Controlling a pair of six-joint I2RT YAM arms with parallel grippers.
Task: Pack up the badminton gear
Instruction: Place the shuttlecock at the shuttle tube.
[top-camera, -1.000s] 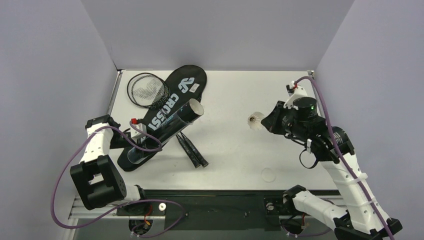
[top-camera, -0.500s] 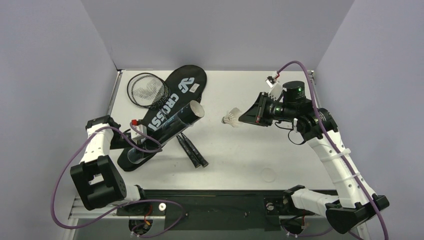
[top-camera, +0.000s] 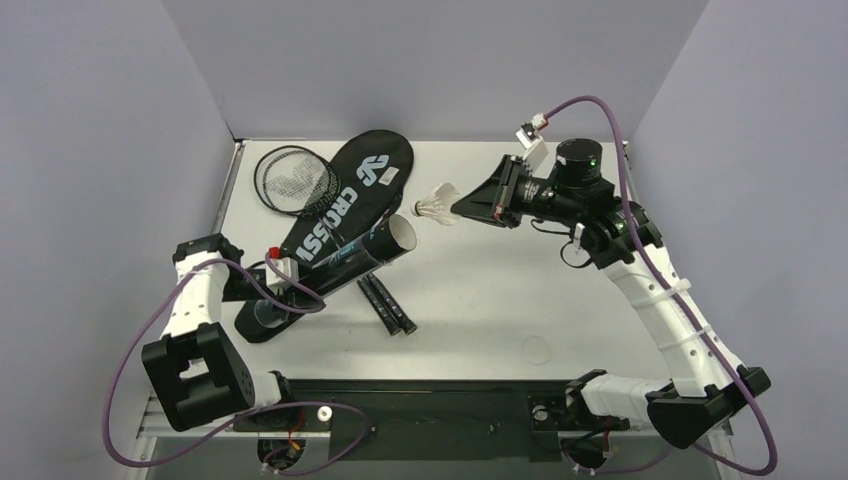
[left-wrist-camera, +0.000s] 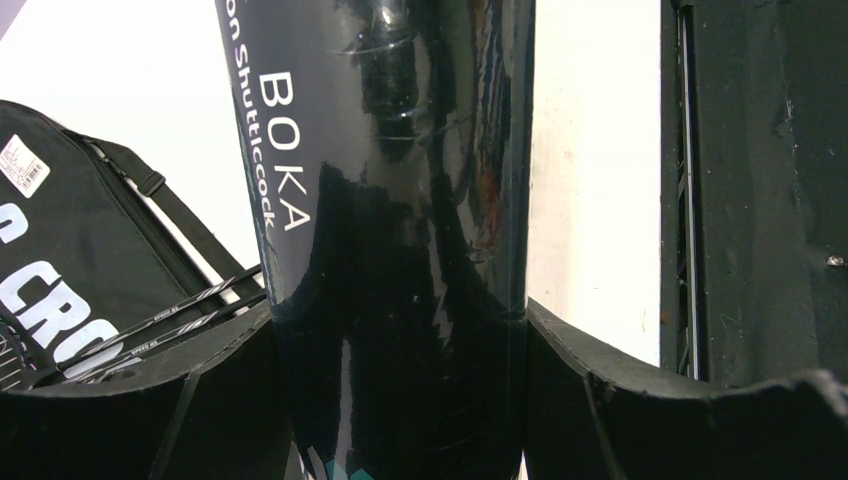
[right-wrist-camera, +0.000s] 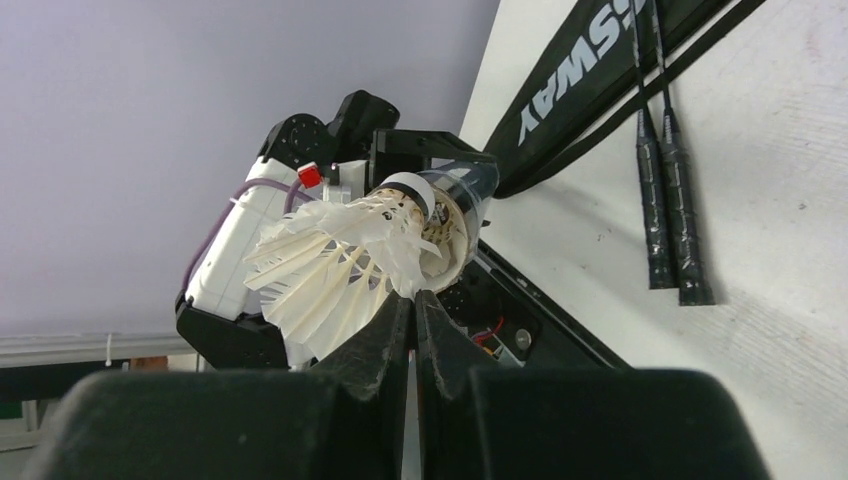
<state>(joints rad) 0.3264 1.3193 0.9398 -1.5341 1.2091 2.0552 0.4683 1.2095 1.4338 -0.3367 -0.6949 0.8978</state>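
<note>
The long black tube (top-camera: 340, 265) lies slanted over the black "CROSSWAY" bag (top-camera: 350, 190), its open white mouth pointing right. My left gripper (top-camera: 268, 295) holds the tube's lower part; in the left wrist view (left-wrist-camera: 400, 400) both jaws press its glossy sides. My right gripper (top-camera: 458, 208) is shut on a white feather shuttlecock (top-camera: 435, 203), held in the air just right of the tube's mouth. In the right wrist view the shuttlecock (right-wrist-camera: 340, 265) sits directly in front of the mouth (right-wrist-camera: 452, 215). Two racket heads (top-camera: 293, 180) lie beside the bag, and their handles (top-camera: 388, 305) lie below it. Another shuttlecock shows inside the tube's mouth.
A small round clear lid (top-camera: 537, 349) lies on the white table near the front right. The grey walls close in on the left, back and right. A black rail (top-camera: 430, 400) runs along the near edge.
My right gripper has carried the shuttlecock left and up, from mid-table to just before the tube's mouth. My left gripper has shifted the tube slightly, its mouth now lower and further right.
</note>
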